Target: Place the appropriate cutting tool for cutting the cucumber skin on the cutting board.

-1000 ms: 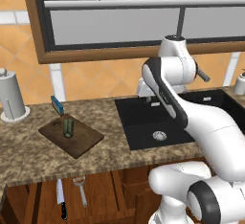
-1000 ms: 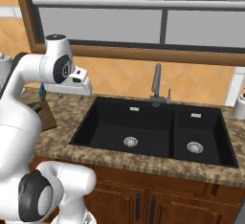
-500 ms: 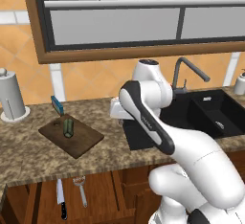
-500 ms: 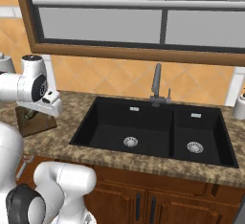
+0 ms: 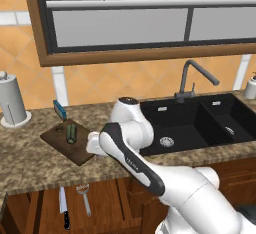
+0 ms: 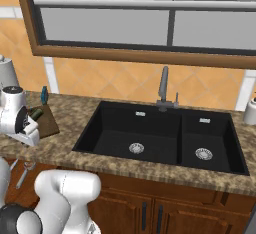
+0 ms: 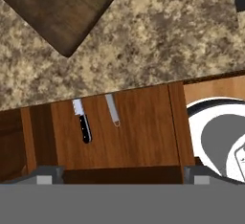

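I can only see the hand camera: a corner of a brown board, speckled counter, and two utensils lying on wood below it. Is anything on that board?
Observer: Yes. In the left base view a short dark green cucumber lies on the cutting board.
Operator: And what is around the board that I'm missing?
Observer: A small teal block stands just beyond the board's far corner, toward the wall.
Operator: What's off to the other side?
Observer: A black double sink with a dark faucet behind it.
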{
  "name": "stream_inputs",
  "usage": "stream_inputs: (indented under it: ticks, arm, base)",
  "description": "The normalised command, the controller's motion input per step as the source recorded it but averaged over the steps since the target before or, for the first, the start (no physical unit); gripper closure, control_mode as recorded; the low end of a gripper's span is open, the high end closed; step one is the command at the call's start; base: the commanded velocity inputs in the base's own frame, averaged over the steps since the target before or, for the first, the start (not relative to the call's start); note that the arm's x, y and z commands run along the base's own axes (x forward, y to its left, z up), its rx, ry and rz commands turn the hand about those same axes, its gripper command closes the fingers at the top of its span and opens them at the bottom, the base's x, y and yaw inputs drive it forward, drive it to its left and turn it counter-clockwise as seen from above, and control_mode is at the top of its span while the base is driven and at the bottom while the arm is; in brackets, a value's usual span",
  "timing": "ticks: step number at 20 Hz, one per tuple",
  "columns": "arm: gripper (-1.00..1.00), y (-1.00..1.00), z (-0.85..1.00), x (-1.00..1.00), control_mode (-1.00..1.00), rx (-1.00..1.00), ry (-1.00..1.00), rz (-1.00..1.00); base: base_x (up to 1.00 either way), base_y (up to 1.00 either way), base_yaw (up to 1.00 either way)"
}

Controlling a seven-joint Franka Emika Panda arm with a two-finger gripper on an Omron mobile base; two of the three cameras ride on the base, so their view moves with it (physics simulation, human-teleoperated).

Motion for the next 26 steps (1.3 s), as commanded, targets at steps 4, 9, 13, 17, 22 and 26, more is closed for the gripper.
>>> stream_inputs:
  ticks: [4, 9, 13, 17, 22, 26]
  arm:
    - [-1.00, 0.36, -0.44, -0.20, -1.00, 0.00, -0.01, 0.01]
    - [-1.00, 0.22, -0.54, 0.00, -1.00, 0.00, 0.10, 0.00]
    - [-1.00, 0.37, -0.79, 0.00, -1.00, -0.01, 0.03, 0.02]
    - [-1.00, 0.67, -0.78, -0.01, -1.00, -0.10, 0.00, 0.02]
    - [-1.00, 0.31, -0.26, -0.14, -1.00, -0.08, 0.00, 0.00]
    - [-1.00, 0.15, -0.28, -0.49, -1.00, -0.06, 0.01, 0.00]
  base:
    - [0.00, 0.00, 0.00]
    - [0.00, 0.00, 0.00]
    - [0.00, 0.00, 0.00]
    - [0.00, 0.00, 0.00]
    - [0.00, 0.00, 0.00]
    - [0.00, 0.00, 0.00]
